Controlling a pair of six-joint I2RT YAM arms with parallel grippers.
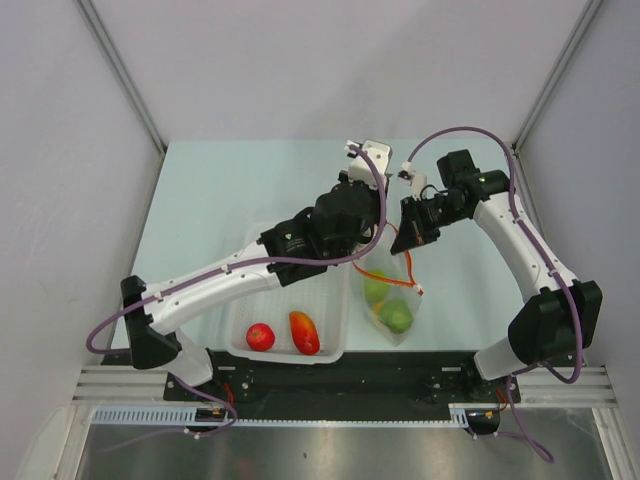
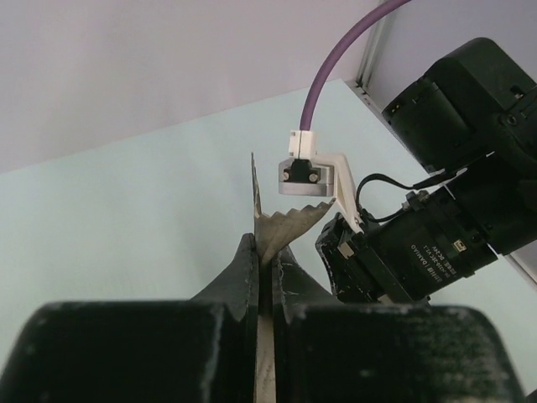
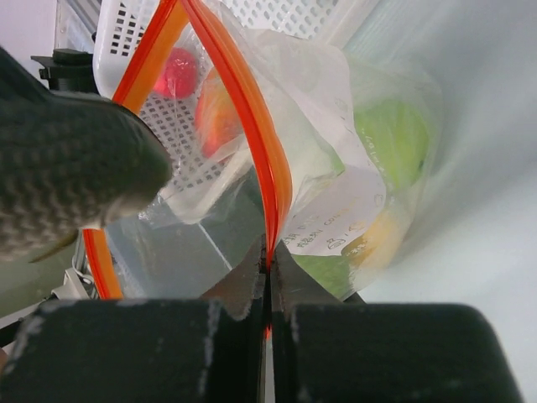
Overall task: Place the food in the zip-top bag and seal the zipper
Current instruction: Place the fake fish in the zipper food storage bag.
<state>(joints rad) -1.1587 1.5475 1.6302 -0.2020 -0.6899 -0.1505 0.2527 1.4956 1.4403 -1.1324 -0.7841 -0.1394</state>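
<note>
The clear zip-top bag (image 1: 392,300) hangs beside the basket with its mouth held up. My right gripper (image 3: 268,256) is shut on the orange-red zipper (image 3: 273,168) at one side of the open mouth. Inside the bag lie a green ball fruit (image 3: 394,143) and a yellow-orange fruit (image 3: 377,239). My left gripper (image 2: 267,252) is shut on the serrated tail of the grey fish (image 2: 289,225). The scaly body of the fish (image 3: 67,185) hangs at the bag's mouth. A red round fruit (image 1: 260,336) and an orange-red pepper piece (image 1: 304,332) lie in the basket.
The white perforated basket (image 1: 330,300) stands left of the bag, partly under my left arm. My right arm's wrist (image 2: 453,243) is very close to the left gripper. Grey walls enclose the pale table (image 1: 220,190) on three sides.
</note>
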